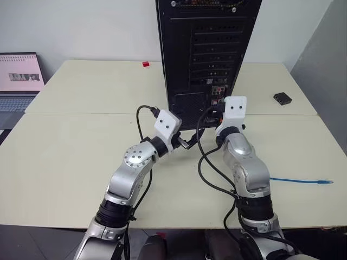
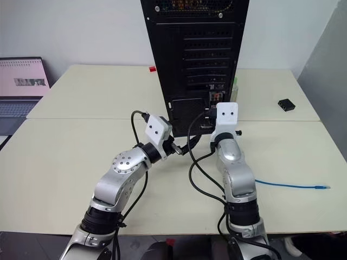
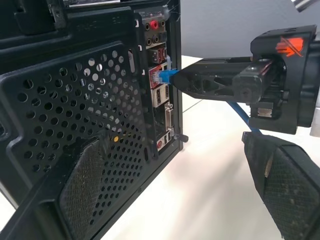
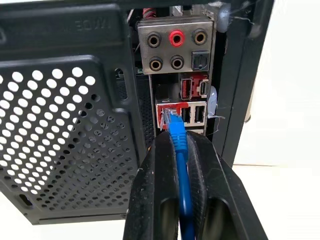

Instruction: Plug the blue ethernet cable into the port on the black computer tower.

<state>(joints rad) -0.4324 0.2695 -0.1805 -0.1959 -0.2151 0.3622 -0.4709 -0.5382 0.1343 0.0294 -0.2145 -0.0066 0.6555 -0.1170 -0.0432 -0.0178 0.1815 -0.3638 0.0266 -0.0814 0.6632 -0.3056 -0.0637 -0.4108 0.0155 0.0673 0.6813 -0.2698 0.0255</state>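
Cable [image 4: 183, 170], pinched between the closed right gripper's [image 4: 181, 142] fingers, has its plug at the port [image 4: 168, 114] on the tower's [image 4: 65, 125] rear, while the left gripper [image 1: 190, 142] hangs wide open beside it, empty.

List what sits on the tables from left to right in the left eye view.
Laptop → small red item → tower → small black box → cable's free plug.
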